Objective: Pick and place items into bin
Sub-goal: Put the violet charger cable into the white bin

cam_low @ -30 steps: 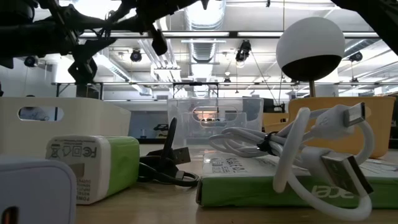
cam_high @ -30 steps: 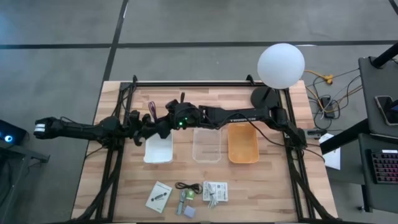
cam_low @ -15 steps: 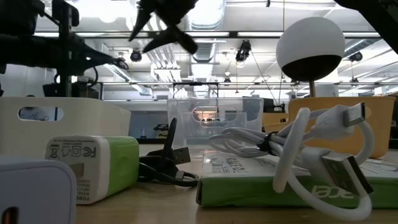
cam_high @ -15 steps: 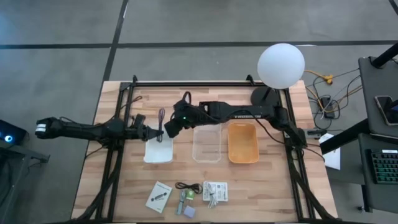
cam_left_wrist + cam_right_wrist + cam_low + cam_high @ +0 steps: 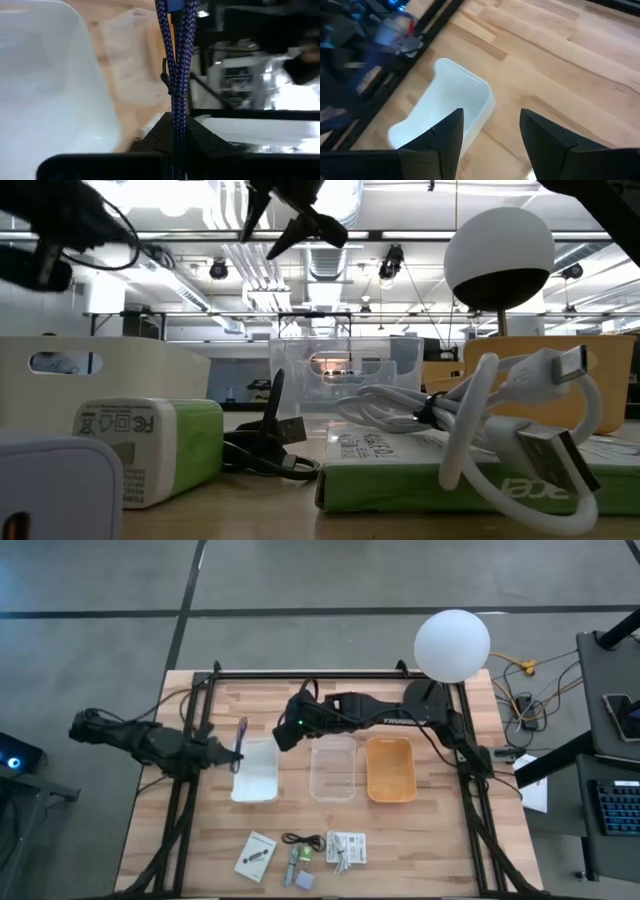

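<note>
A blue-purple braided cable bundle (image 5: 240, 738), tied round its middle (image 5: 172, 86), is in my left gripper (image 5: 228, 754), which is shut on it at the left rim of the white bin (image 5: 255, 772). My right gripper (image 5: 285, 735) hovers open over the table beyond the white bin's far right corner, holding nothing; its two fingers (image 5: 451, 134) stand apart. Near the front edge lie a printed card (image 5: 256, 856), a coiled black cable (image 5: 303, 839), a white packet (image 5: 346, 847), a tiny green piece (image 5: 305, 853) and a grey-blue cube (image 5: 303, 879). My left gripper pinches the folded cable bundle between its two fingers, on the several strands below the tie (image 5: 173, 131). The fingers come level from the table's left. The bundle sticks out stiffly past them, lifted clear above the white bin's left rim.
A clear bin (image 5: 333, 768) and an orange bin (image 5: 391, 768) stand in a row to the right of the white one. A lamp with a white globe (image 5: 452, 644) rises at the far right corner. A black frame (image 5: 300, 674) borders the table.
The two grippers were together over the white bin's far left corner. My left gripper has shut on the cable bundle and drawn back toward the table's left edge with it. My right gripper has opened, let go and moved away toward the far right.
</note>
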Controlling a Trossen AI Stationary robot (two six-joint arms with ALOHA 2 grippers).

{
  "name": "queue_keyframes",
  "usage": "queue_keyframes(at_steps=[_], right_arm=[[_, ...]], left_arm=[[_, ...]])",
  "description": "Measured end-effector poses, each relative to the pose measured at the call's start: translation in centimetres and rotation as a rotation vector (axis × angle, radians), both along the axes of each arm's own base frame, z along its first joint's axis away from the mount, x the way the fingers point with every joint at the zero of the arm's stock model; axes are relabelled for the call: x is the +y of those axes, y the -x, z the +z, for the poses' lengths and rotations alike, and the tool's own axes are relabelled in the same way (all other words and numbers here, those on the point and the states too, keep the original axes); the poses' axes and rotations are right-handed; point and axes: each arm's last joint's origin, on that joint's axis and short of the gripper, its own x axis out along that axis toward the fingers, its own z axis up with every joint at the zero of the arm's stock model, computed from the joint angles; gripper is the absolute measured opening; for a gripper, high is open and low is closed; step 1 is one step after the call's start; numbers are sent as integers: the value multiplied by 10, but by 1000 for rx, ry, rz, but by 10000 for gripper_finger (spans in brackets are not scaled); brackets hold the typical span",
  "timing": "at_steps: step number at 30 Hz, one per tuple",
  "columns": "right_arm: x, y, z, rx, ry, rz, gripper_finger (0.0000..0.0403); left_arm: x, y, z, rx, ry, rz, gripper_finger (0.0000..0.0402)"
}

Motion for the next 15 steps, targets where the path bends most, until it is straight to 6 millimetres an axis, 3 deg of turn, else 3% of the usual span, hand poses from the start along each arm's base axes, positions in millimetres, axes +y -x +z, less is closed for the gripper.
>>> queue_keyframes(at_steps=[7,15], right_arm=[[-21,7,-12,106,-14,-22,180],[-32,9,-13,151,36,45,180]], left_arm=[[-25,-26,-8,78,69,35,5],[-44,-38,-38,264,97,139,6]])
